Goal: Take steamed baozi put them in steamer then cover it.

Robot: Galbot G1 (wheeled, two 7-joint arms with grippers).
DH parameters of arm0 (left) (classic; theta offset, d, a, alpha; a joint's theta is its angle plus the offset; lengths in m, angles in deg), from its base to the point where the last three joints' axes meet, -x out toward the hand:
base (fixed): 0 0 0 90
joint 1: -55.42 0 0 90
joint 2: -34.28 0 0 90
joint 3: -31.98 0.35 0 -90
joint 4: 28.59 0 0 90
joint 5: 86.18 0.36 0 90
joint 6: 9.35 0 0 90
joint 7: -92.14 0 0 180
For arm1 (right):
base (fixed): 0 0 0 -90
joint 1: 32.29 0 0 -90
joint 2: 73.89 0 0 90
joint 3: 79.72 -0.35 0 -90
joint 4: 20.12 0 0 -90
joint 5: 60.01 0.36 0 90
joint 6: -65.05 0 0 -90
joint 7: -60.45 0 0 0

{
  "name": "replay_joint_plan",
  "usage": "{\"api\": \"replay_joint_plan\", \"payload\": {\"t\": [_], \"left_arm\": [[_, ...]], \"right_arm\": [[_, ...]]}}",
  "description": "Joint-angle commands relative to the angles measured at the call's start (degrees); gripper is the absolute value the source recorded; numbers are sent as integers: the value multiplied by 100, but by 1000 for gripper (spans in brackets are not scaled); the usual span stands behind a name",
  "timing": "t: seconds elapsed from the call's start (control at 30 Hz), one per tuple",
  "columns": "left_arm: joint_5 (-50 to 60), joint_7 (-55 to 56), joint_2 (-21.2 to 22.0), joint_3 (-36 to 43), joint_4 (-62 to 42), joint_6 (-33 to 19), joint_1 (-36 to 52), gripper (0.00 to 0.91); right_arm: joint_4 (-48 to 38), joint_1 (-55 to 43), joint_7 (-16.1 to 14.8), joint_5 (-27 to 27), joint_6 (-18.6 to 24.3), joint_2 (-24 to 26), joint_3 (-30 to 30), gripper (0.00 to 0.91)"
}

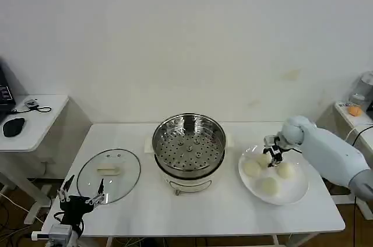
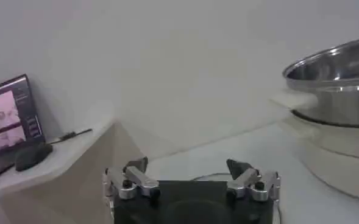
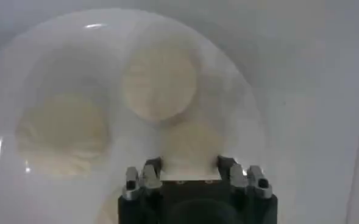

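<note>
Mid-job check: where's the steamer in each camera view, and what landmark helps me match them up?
Head view: the steamer stands mid-table, between the glass lid and the plate of buns.
Left wrist view: its steel rim and white base sit at the right edge.
Right wrist view: not in it.
Shared landmark: the white table, seen in head and left wrist views.

Open right tool (image 3: pixel 188 165) over baozi (image 3: pixel 159 78)

The steamer (image 1: pixel 189 144) at the frame's centre was shiny perforated metal, the cover (image 1: pixel 109 175) at lower left clear glass, and the steamed baozi (image 1: pixel 252 168) at right smooth and matt on a glossy white plate (image 1: pixel 291 191).
</note>
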Motion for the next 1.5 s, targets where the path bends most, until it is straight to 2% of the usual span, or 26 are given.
{"api": "replay_joint_plan", "payload": {"t": [0.03,0.13,0.23,0.5,0.7,0.9,0.97,1.07,1.2,1.3,1.4,1.5], "left_arm": [[9,8,-23,28,-54,0,13,907],[24,6,-30,37,-64,2,19,907],[21,5,-55,38,-50,-1,7,907],[2,6,-114,0,-25,2,14,907],[-36,-3,-159,-48,-43,2,49,907],[-54,-8,-194,-118,-101,71,158,907],[-65,-13,-209,-130,-109,82,165,907],[-80,-11,-193,-165,-126,97,183,907],[-99,-4,-158,-241,-149,80,161,907],[-111,-5,-148,-283,-181,63,146,907],[-129,-4,-143,-320,-197,60,139,907],[-128,-6,-139,-335,-210,47,125,907]], "right_arm": [[343,-607,-144,202,96,226,-39,635],[541,-1015,-87,276,64,349,134,625],[661,-1525,-77,596,51,397,384,625],[1313,-2710,-135,1441,-15,124,1181,625],[1579,-3403,-97,1923,-96,-477,1828,625],[1537,-3360,42,2083,142,-1391,2117,625],[1531,-3306,74,2098,204,-1552,2162,625],[1535,-3135,245,2060,399,-1894,2248,625],[1533,-2955,389,1488,878,-2134,2414,625],[1295,-2850,474,987,1466,-2315,2508,625],[1016,-2723,557,715,1867,-2420,2513,635],[612,-2548,708,167,2321,-2500,2439,635]]}}
